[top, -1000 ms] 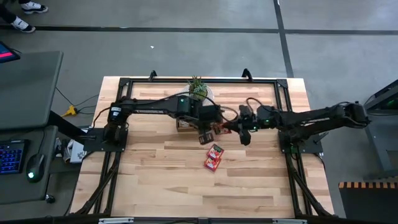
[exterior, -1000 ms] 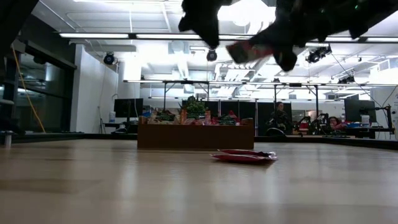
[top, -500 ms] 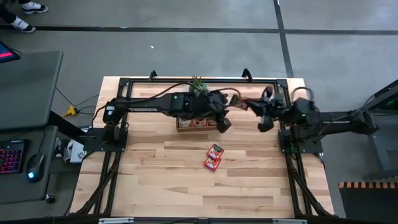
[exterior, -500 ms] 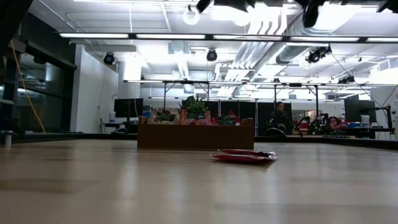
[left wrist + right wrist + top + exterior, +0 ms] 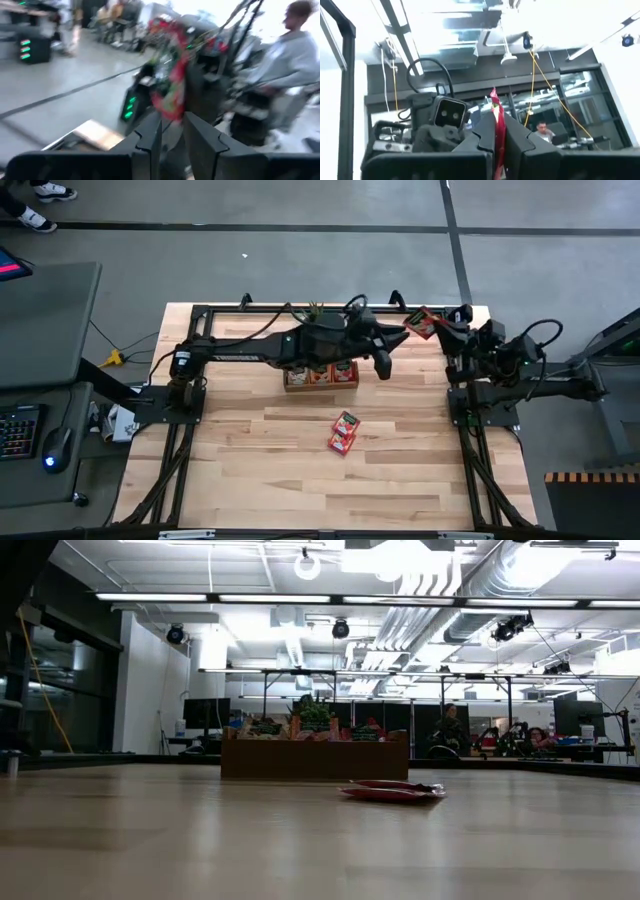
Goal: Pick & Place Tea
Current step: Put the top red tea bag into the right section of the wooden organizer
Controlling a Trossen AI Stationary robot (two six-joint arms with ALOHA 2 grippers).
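We've got the right gripper (image 5: 440, 328) raised near the table's far right corner, fingers clamped on a red sachet (image 5: 421, 323). In the right wrist view that sachet (image 5: 496, 132) sits edge-on between the two dark fingers (image 5: 482, 135), sticking out past their tips, and the other arm's camera housing shows just behind it.

The left gripper (image 5: 384, 363) reaches out over the right end of the wooden tray (image 5: 320, 377), which sits toward the far side of the table (image 5: 250, 460). In the left wrist view its fingers (image 5: 150, 137) stand a little apart with a narrow gap between them. A blurred red-and-green sachet (image 5: 172, 82) shows just beyond the tips, but we can't tell if it's touching them — it looks like the one the right arm holds.

More sachets fill the tray's compartments, red-orange tops showing from above. Two more sachets (image 5: 343, 433) lie flat on the table in front of the tray, well apart from both grippers, overlapping each other. From the low view they (image 5: 392, 791) are a thin red stack just ahead of the tray (image 5: 315, 758) — neither gripper shows there. A small plant (image 5: 316, 311) pokes out behind the left arm. A person (image 5: 290, 60) in a pale top stands beyond the table.
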